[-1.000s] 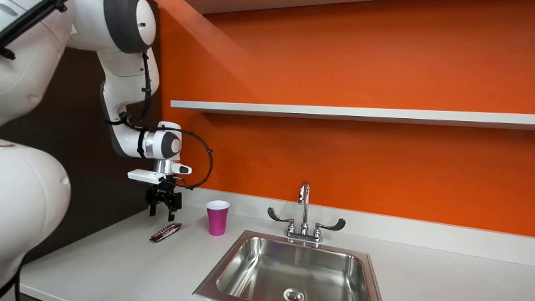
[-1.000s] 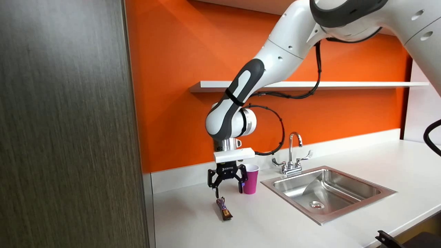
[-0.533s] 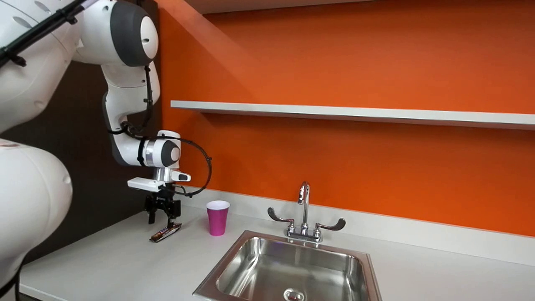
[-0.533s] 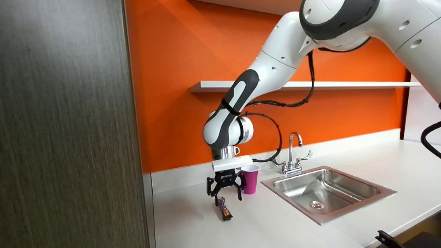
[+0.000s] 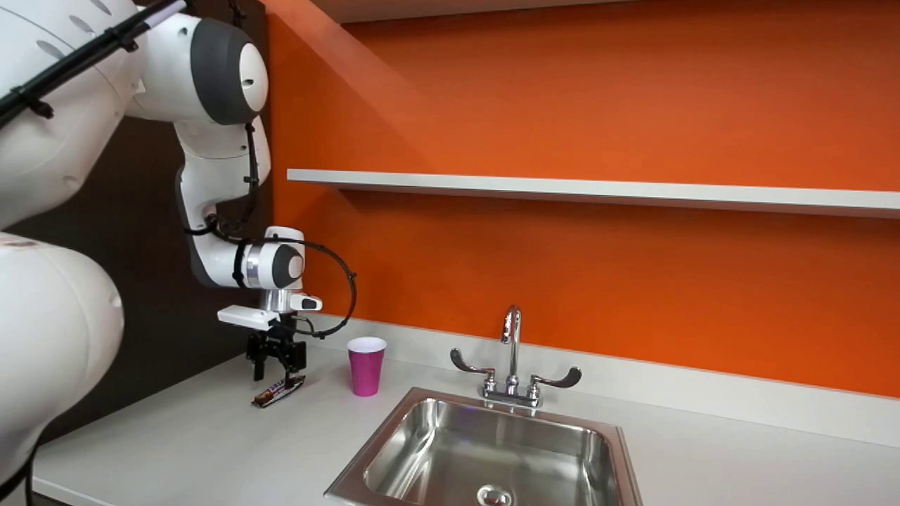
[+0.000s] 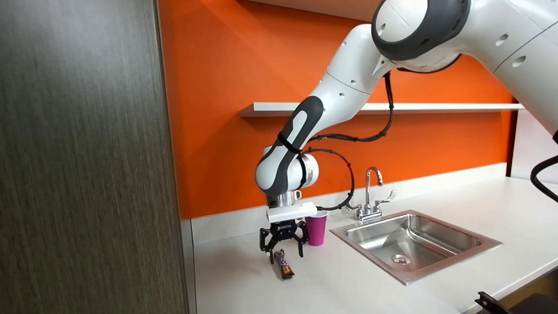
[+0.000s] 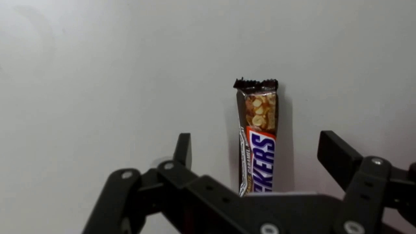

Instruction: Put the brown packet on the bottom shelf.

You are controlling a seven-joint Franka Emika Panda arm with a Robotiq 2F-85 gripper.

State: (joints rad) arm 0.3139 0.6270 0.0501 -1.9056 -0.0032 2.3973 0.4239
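Note:
The brown packet [image 5: 271, 396] is a small Snickers bar lying flat on the countertop, also seen in an exterior view [image 6: 285, 269]. In the wrist view the packet [image 7: 261, 112] lies between the spread fingers; its near end is hidden behind the gripper body. My gripper [image 5: 275, 380] is open and points down just above the counter over the packet's far part; it also shows in an exterior view [image 6: 286, 258] and the wrist view [image 7: 254, 144]. Gaps show on both sides of the packet. The bottom shelf [image 5: 590, 188] is a pale ledge on the orange wall, also in an exterior view [image 6: 436, 107].
A pink cup [image 5: 365, 371] stands close beside the gripper, also in an exterior view [image 6: 317, 230]. A steel sink [image 5: 629, 471] with a faucet [image 5: 513, 344] lies beyond it. A dark panel [image 6: 87, 157] bounds the counter [image 6: 235, 288] on one side.
My gripper has moved down from above the packet until its open fingertips are around it near the counter. The packet, the cup and the shelf have not moved.

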